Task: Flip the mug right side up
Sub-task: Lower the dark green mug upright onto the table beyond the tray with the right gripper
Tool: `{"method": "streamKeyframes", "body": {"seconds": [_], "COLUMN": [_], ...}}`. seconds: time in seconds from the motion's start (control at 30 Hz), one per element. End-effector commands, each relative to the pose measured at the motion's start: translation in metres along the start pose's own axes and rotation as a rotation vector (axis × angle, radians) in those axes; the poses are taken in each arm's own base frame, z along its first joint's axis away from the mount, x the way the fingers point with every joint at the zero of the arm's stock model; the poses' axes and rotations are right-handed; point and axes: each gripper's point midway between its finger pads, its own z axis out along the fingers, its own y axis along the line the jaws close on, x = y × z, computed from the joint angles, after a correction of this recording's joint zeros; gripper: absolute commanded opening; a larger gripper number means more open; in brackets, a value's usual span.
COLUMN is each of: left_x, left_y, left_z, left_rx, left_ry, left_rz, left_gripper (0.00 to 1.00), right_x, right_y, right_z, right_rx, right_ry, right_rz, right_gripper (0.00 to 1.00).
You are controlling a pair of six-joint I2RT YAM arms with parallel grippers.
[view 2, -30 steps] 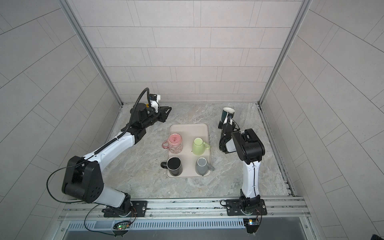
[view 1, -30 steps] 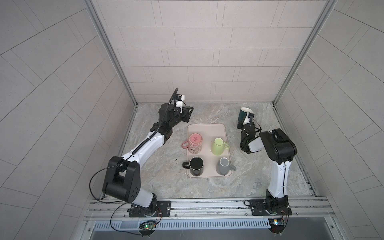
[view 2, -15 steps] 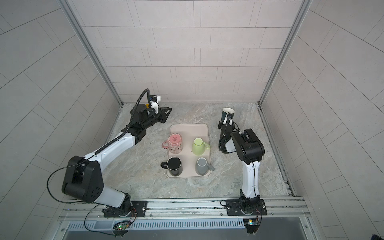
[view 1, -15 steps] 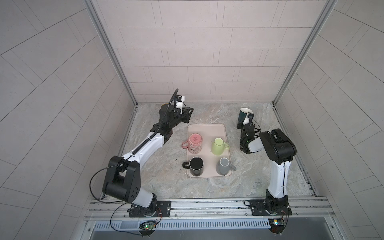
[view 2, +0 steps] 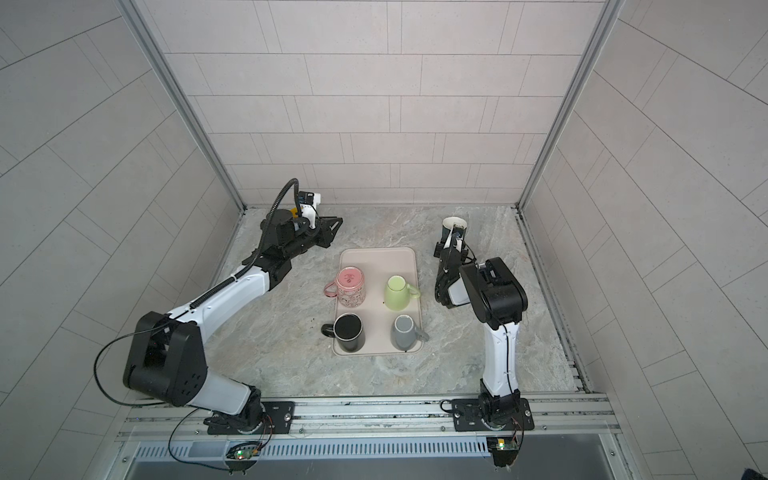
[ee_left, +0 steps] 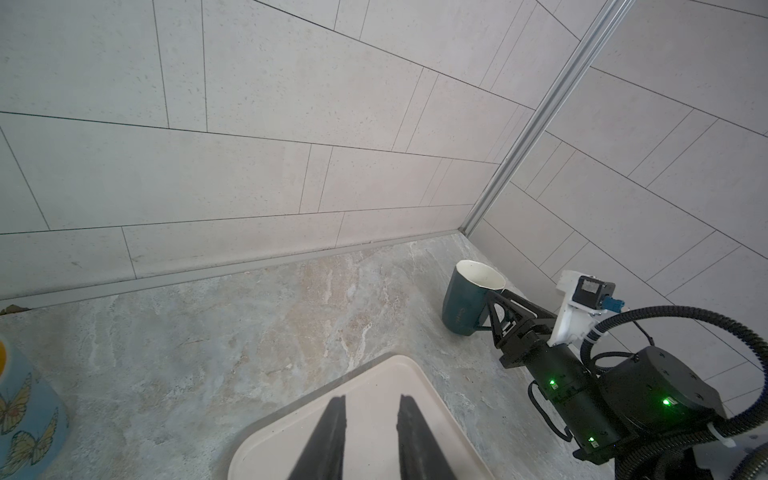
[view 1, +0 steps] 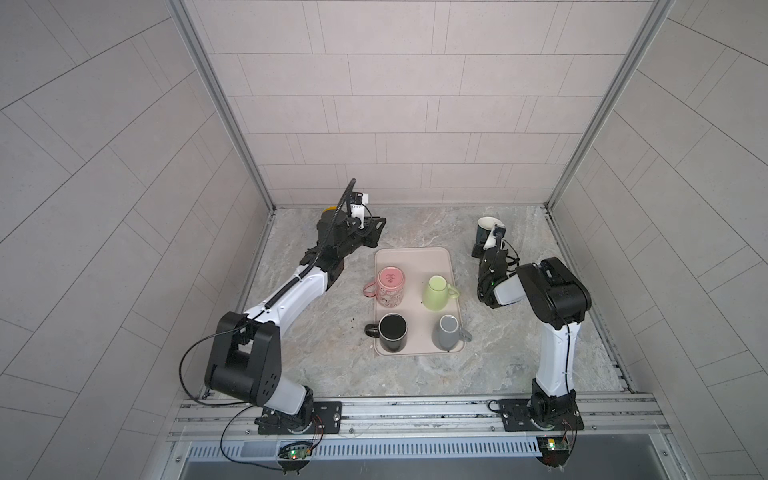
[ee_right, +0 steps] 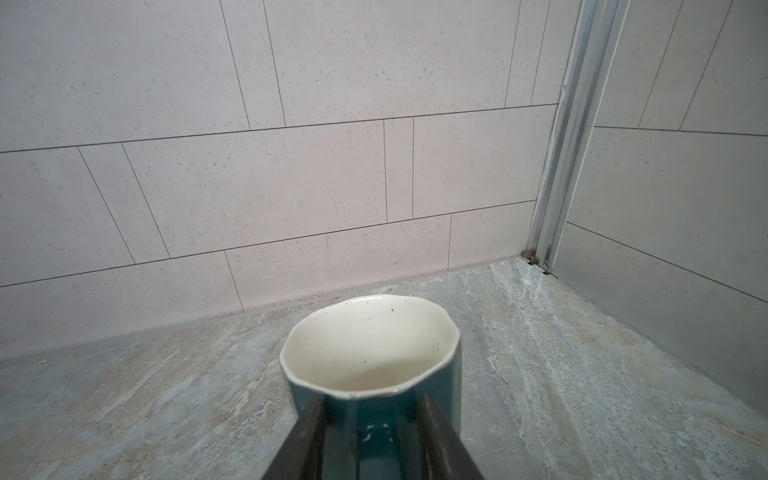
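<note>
Just beyond the tray [view 1: 411, 258]'s far left corner the left fingers [ee_left: 329, 440] hung slightly parted and empty, and off its far right corner the teal mug [ee_right: 370, 345] stood upright on the counter [view 1: 415, 376], right fingers [ee_right: 305, 436] spread astride its handle side.

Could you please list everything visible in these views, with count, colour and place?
table: one, marbled grey, inside tiled walls.
tray: one, beige, table's centre.
pink mug: one, pink, tray's back left.
green mug: one, light green, tray's back right.
black mug: one, black, tray's front left.
grey mug: one, grey, tray's front right.
teal mug: one, teal, white inside, upright, table's back right.
butterfly mug: one, blue, table's back left, partly hidden.
left gripper: one, black, empty, by the tray's back left corner.
right gripper: one, black, astride the teal mug's handle.
</note>
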Motion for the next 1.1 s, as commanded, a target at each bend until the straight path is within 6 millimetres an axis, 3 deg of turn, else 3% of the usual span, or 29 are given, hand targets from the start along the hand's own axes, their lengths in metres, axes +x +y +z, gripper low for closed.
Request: {"method": "streamKeyframes", "body": {"seconds": [0.0, 1.07], "left_x": [-0.015, -0.013], "left_y": [-0.006, -0.008], "left_z": [-0.009, -0.017], "left_rx": [0.02, 0.034], "left_ry": [-0.051, -0.052], "left_rz": [0.024, 0.023], "left_gripper": [0.27, 0.27], "right_x": [-0.003, 0.001], "right_y": [0.003, 0.012], "right_z": [0.001, -0.017], "right_rx": [0.014, 0.054], "right_ry": [-0.019, 0.01], "right_rz": [0.003, -0.016], "right_gripper": [0.4, 0.52]}}
